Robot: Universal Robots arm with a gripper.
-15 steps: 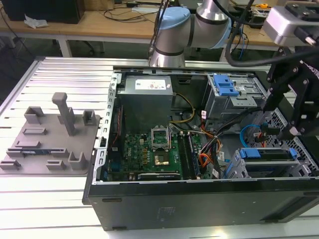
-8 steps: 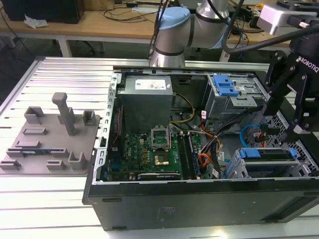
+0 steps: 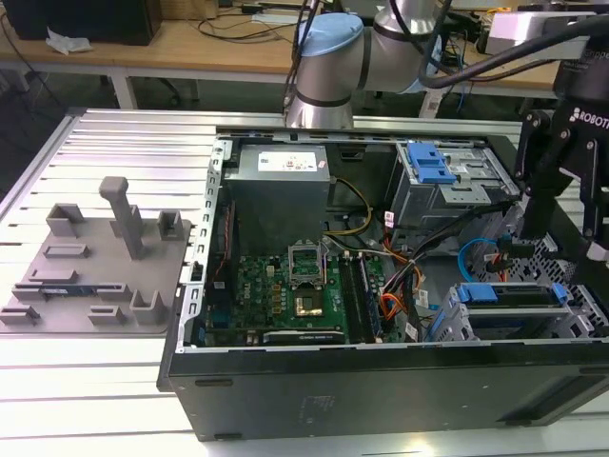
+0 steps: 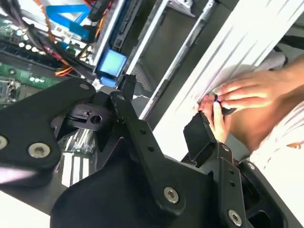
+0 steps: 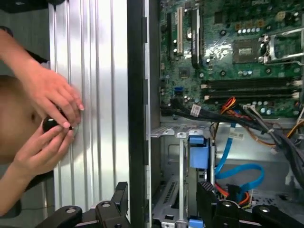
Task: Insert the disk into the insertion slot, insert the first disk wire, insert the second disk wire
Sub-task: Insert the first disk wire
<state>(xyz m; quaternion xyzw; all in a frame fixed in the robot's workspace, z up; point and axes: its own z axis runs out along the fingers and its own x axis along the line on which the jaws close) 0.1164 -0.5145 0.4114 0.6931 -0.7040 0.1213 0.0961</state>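
Note:
In the exterior view the disk [image 3: 509,294], edged by its bright blue carrier, lies in the insertion slot [image 3: 447,326], the low grey cage at the front right of the open computer case. My gripper [image 3: 561,243] hangs just above that corner, open and holding nothing. In the first wrist view the carrier's blue end [image 5: 198,152] sits on the perforated cage [image 5: 170,192], between my spread fingertips [image 5: 205,194]. A loose blue wire [image 5: 237,172] curls beside the cage, along with orange and black wires [image 5: 228,105]. The second wrist view shows my gripper [image 4: 164,107] open.
A person's hands [image 5: 50,118] hold a small dark object on the ribbed aluminium table [image 5: 95,95], just outside the case wall [image 5: 137,114]. The motherboard [image 3: 285,286], the power supply [image 3: 281,181] and a taller cage with a blue latch [image 3: 433,167] occupy the case. A grey fixture plate [image 3: 95,267] lies at the exterior view's left.

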